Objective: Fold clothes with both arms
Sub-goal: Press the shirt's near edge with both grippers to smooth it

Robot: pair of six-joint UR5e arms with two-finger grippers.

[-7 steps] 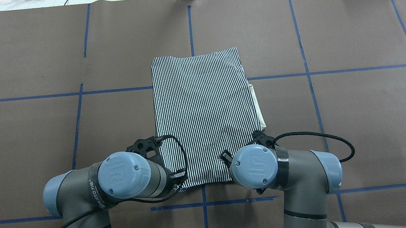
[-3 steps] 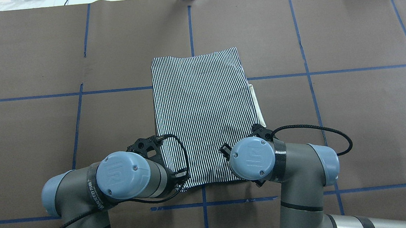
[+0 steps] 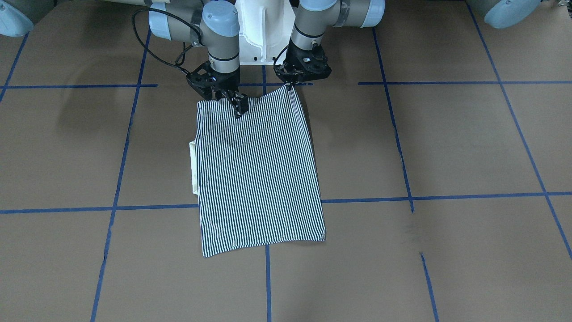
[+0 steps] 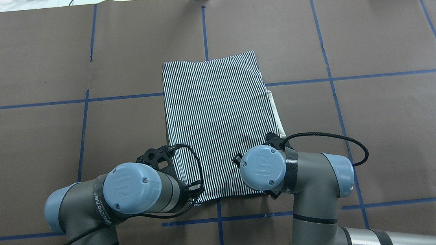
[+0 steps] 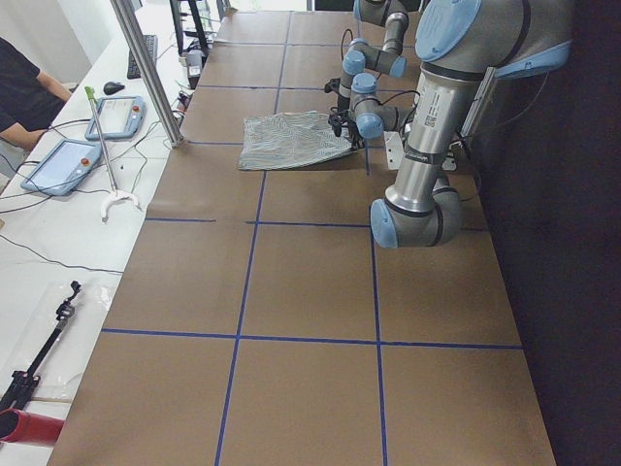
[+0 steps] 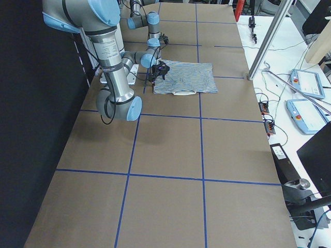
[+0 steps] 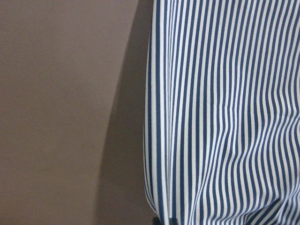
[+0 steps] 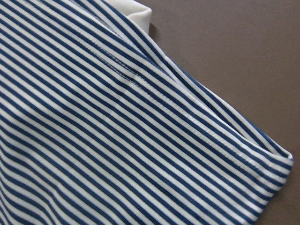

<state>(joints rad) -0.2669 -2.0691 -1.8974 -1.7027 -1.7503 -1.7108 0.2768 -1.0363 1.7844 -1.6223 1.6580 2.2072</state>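
Note:
The striped polo shirt (image 3: 259,179) lies folded into a long rectangle on the brown table, also seen from above (image 4: 217,110). Its cream collar (image 3: 193,165) sticks out at one side. My left gripper (image 3: 289,86) is shut on the shirt's near corner, which is raised a little off the table. My right gripper (image 3: 237,106) stands over the same near edge, inward from the other corner, fingers spread and holding nothing. In the overhead view both grippers are hidden under the wrists of the left arm (image 4: 133,187) and the right arm (image 4: 263,168). Stripes fill only part of both wrist views (image 7: 225,117) (image 8: 117,131).
The white pedestal base (image 3: 261,31) stands just behind the grippers. Blue tape lines (image 4: 204,33) grid the brown table. A side bench holds teach pendants (image 5: 58,165) and a metal post (image 5: 146,68); a seated person (image 5: 24,87) is beside it.
My right arm has moved forward and toward the shirt's middle, over its near edge. The left arm and the shirt have hardly shifted.

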